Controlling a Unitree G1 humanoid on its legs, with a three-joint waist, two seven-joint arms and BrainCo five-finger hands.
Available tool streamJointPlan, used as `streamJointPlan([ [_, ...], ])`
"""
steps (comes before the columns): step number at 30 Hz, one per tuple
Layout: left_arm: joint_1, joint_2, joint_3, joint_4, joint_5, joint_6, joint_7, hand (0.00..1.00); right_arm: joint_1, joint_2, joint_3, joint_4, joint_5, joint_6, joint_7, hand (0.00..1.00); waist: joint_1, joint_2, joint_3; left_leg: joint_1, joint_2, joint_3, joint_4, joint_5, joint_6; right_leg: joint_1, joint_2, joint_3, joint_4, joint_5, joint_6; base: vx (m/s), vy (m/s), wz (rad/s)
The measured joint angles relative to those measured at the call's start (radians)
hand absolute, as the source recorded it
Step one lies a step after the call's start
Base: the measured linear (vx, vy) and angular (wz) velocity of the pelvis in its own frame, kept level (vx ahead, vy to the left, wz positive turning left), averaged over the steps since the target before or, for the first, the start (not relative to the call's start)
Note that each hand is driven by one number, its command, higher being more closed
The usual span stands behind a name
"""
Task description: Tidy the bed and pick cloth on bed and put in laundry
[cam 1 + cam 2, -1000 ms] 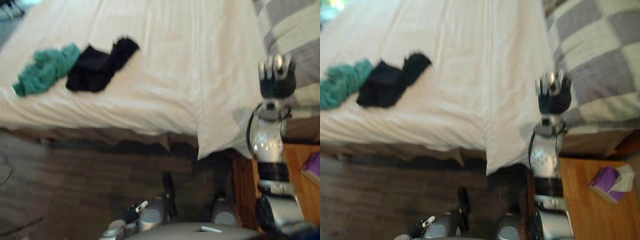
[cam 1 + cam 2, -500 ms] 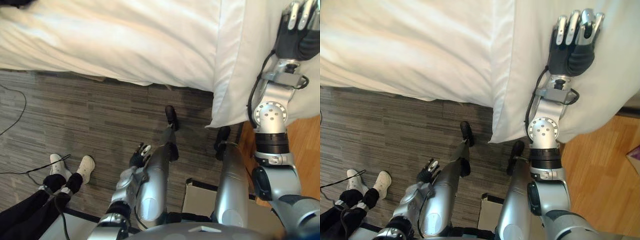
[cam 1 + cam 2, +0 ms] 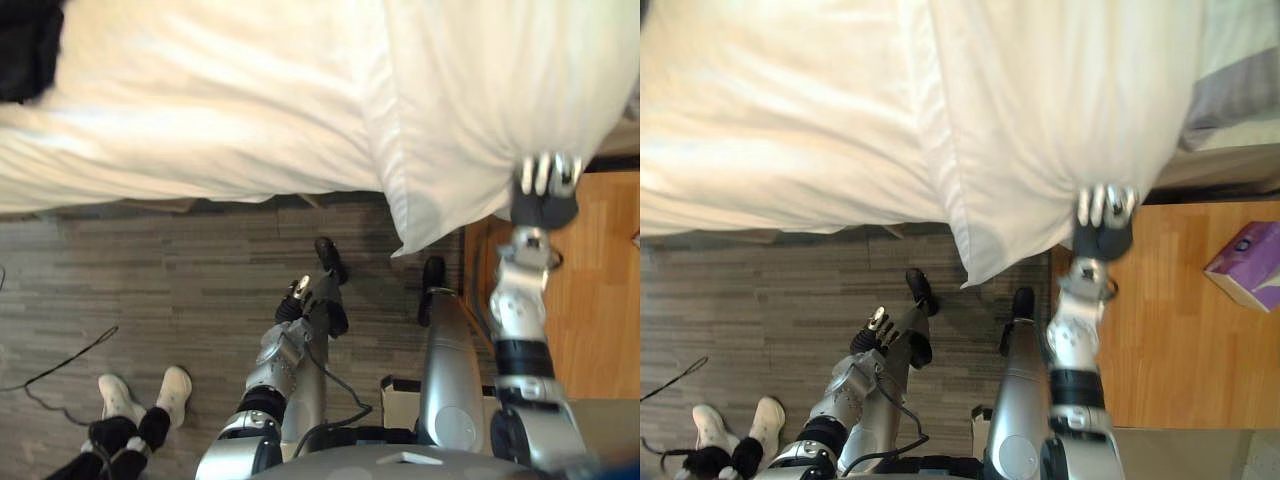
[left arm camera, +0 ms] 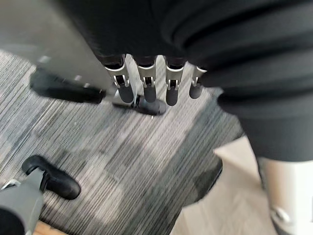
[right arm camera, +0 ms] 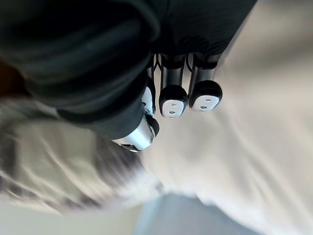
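Observation:
A white sheet [image 3: 480,90] hangs over the bed's near edge at the right. My right hand [image 3: 545,195] is at its lower edge, fingers curled into the cloth, and creases run together there. The right wrist view has the curled fingertips [image 5: 172,100] against the white sheet [image 5: 254,147]. A black cloth [image 3: 25,50] lies on the white sheet [image 3: 220,110] at the far left. My left hand [image 3: 293,300] hangs low over the floor, with its fingers [image 4: 146,88] relaxed and holding nothing.
A wooden nightstand [image 3: 1180,320] stands right of the bed with a purple tissue box [image 3: 1248,265] on it. A grey checked blanket [image 3: 1235,90] lies beyond the white sheet. A person's white shoes [image 3: 140,392] stand on the grey floor at lower left.
The camera has shifted. My right hand went from higher up over the sheet down to its lower edge, and the sheet now bunches there. The left hand still hangs low.

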Motion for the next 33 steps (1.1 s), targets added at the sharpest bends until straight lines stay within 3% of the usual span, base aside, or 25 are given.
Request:
streamJointPlan([
  [1,0.006,0.000,0.018,0.000,-0.001,0.009,-0.002,0.00,0.047,-0.009,-0.041,0.000,0.005,0.000,0.003,1.00,-0.018,0.000,0.000,0.031,0.001,0.008,0.001,-0.010,0.000,0.031,0.000,0.003,-0.008,0.000,0.001,0.11,-0.017,-0.38],
  [3,0.012,0.006,0.024,0.000,-0.010,0.019,-0.013,0.00,0.105,-0.027,-0.097,-0.018,0.006,-0.001,0.007,1.00,-0.022,-0.004,0.000,0.088,0.009,0.020,0.008,-0.028,0.000,0.092,0.001,0.005,-0.020,0.001,0.002,0.12,-0.030,-0.35],
  [6,0.050,0.013,0.057,-0.001,-0.008,0.038,-0.050,0.00,0.154,-0.047,-0.135,-0.112,-0.021,0.000,0.007,1.00,-0.021,-0.032,-0.020,0.170,0.024,0.025,0.040,-0.062,-0.005,0.194,0.001,-0.021,-0.039,0.000,0.003,0.08,-0.043,-0.18],
  [10,0.128,0.035,0.058,0.029,0.024,0.078,-0.097,0.00,0.195,-0.064,-0.164,-0.273,-0.171,-0.009,0.000,1.00,-0.010,-0.077,-0.112,0.252,0.021,0.013,0.047,-0.092,-0.003,0.323,-0.021,-0.095,-0.069,-0.019,0.012,0.08,-0.019,0.24],
  [13,0.181,0.038,0.058,0.037,0.024,0.100,-0.142,0.00,0.221,-0.073,-0.076,-0.452,-0.288,-0.003,0.012,1.00,-0.003,-0.092,-0.201,0.292,0.010,-0.008,0.080,-0.144,0.011,0.425,-0.042,-0.147,-0.096,-0.033,0.014,0.08,0.012,0.33],
  [15,0.196,0.036,0.042,0.037,0.019,0.078,-0.151,0.00,0.227,-0.058,0.001,-0.508,-0.328,0.021,0.042,1.00,0.014,-0.092,-0.230,0.288,0.014,-0.027,0.162,-0.192,0.010,0.477,-0.057,-0.163,-0.100,-0.047,0.033,0.07,0.058,0.28],
  [17,0.219,0.045,-0.006,0.037,-0.018,0.047,-0.155,0.00,0.236,-0.014,0.088,-0.492,-0.369,0.046,0.072,1.00,0.018,-0.089,-0.259,0.297,0.006,-0.081,0.229,-0.230,0.016,0.562,-0.079,-0.223,-0.105,-0.060,0.045,0.08,0.063,0.63],
  [19,0.231,0.050,-0.030,0.036,-0.026,0.048,-0.164,0.00,0.239,0.016,0.129,-0.454,-0.393,0.061,0.076,1.00,0.024,-0.094,-0.280,0.322,-0.016,-0.104,0.219,-0.225,0.021,0.607,-0.091,-0.255,-0.124,-0.059,0.046,0.10,0.050,0.57],
  [22,0.247,0.094,-0.094,0.039,0.082,0.067,-0.181,0.00,0.232,0.014,0.256,-0.354,-0.448,0.073,0.049,1.00,0.041,-0.096,-0.302,0.367,-0.063,-0.161,0.175,-0.206,0.026,0.679,-0.116,-0.293,-0.135,-0.056,0.049,0.04,0.033,0.46],
  [25,0.247,0.140,-0.137,0.040,0.138,0.074,-0.176,0.00,0.174,0.015,0.371,-0.233,-0.468,0.056,-0.016,1.00,0.050,-0.102,-0.293,0.322,-0.074,-0.212,0.196,-0.203,0.029,0.683,-0.115,-0.331,-0.125,-0.055,0.050,-0.10,0.021,0.53],
  [26,0.242,0.165,-0.139,0.038,0.140,0.073,-0.177,0.00,0.123,0.017,0.428,-0.185,-0.468,0.019,-0.050,1.00,0.058,-0.105,-0.266,0.300,-0.074,-0.235,0.208,-0.209,0.025,0.677,-0.114,-0.343,-0.109,-0.057,0.047,-0.14,0.023,0.53],
  [28,0.224,0.215,-0.133,0.034,0.143,0.068,-0.180,0.00,0.002,0.017,0.481,-0.134,-0.471,-0.032,-0.096,1.00,0.084,-0.109,-0.200,0.249,-0.067,-0.259,0.236,-0.209,0.029,0.641,-0.107,-0.352,-0.075,-0.087,-0.003,-0.17,-0.012,0.57],
  [29,0.208,0.245,-0.128,0.037,0.140,0.062,-0.179,0.00,-0.099,0.016,0.502,-0.105,-0.487,-0.068,-0.132,1.00,0.096,-0.108,-0.174,0.171,-0.064,-0.285,0.268,-0.198,0.036,0.580,-0.079,-0.336,-0.063,-0.133,-0.026,-0.18,-0.029,0.67],
  [31,0.155,0.283,-0.125,0.047,0.137,0.055,-0.180,0.00,-0.262,0.010,0.501,-0.018,-0.508,-0.117,-0.185,1.00,0.098,-0.106,-0.147,0.036,-0.051,-0.328,0.285,-0.167,0.046,0.456,-0.014,-0.297,-0.040,-0.154,-0.028,-0.21,-0.056,1.09],
  [33,0.086,0.291,-0.124,0.086,0.116,0.036,-0.183,0.00,-0.403,-0.013,0.478,0.087,-0.520,-0.135,-0.234,1.00,0.114,-0.100,-0.101,-0.031,-0.047,-0.333,0.275,-0.107,0.057,0.388,-0.003,-0.294,-0.007,-0.152,-0.034,-0.12,-0.073,0.87],
])
